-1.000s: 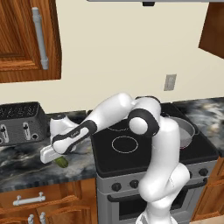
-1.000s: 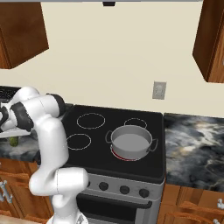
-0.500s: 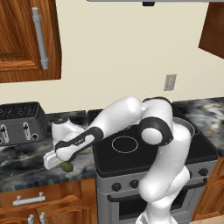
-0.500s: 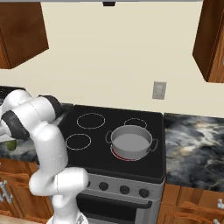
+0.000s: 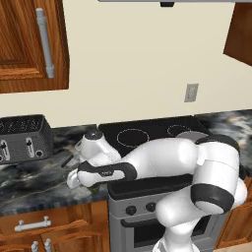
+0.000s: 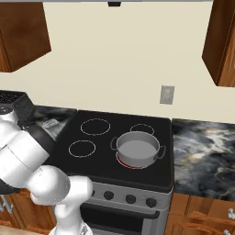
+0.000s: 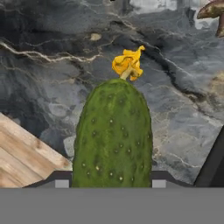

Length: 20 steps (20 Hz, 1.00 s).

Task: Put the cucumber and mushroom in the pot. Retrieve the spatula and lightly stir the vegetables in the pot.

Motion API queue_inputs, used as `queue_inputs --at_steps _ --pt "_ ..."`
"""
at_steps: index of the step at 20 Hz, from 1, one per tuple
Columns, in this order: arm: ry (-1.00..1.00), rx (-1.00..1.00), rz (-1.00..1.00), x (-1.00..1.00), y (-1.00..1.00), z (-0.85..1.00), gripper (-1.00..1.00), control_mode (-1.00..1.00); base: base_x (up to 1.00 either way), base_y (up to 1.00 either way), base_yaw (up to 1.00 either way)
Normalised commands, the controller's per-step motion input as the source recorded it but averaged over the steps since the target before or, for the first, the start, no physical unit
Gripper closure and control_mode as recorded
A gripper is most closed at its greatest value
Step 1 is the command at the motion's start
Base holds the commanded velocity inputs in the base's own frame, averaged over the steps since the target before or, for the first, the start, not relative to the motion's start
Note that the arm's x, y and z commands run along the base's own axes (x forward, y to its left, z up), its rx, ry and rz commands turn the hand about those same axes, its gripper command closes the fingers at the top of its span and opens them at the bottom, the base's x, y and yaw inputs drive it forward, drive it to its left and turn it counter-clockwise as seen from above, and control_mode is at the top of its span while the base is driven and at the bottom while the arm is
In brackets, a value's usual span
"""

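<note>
Gripper (image 7: 110, 182) clamped on the cucumber (image 7: 113, 135), one dark finger tip pressed to each flank at the near end. Seen along the hand: a stubby, glossy green body, dotted with pale bumps, pointing away from the camera, with a shrivelled yellow flower (image 7: 127, 63) at the far tip. Below and behind it, dark marbled bench (image 7: 52, 57). Cannot tell whether lifted clear of that surface or resting on it. At lower left of the hand view, the wooden floor past the bench edge. At the top right corner of that view, well apart from the cucumber, the tan-brown cap of the mushroom (image 7: 213, 9) on the same bench, cut by the frame.

From the left base view: arm bent low and stretched far to its left, wrist turned down over the front edge of the bench, just left of the stove (image 5: 147, 135). A sliver of green under the hand. Further left, against the wall, a dark toaster (image 5: 22, 138).

From the right base view: the pot (image 6: 137, 149) upright on the front right burner, pale inside, reddish ring showing at its base, side handles out. Wall outlet (image 6: 166, 94) above the back of the stove.
</note>
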Motion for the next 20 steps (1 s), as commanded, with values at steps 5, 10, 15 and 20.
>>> queue_inputs --at_steps 5,10,15,20 --pt "0.01 0.00 0.00 0.01 -0.08 1.00 1.00 -1.00 0.00 0.00 0.00" --pt "0.14 -0.05 0.00 0.00 -0.38 0.73 1.00 -1.00 0.00 0.00 0.00" --pt "0.18 -0.20 0.00 0.09 -0.46 0.23 1.00 -1.00 0.00 0.00 0.00" --pt "0.14 -0.22 0.00 0.06 -0.67 0.06 1.00 -1.00 0.00 0.00 0.00"
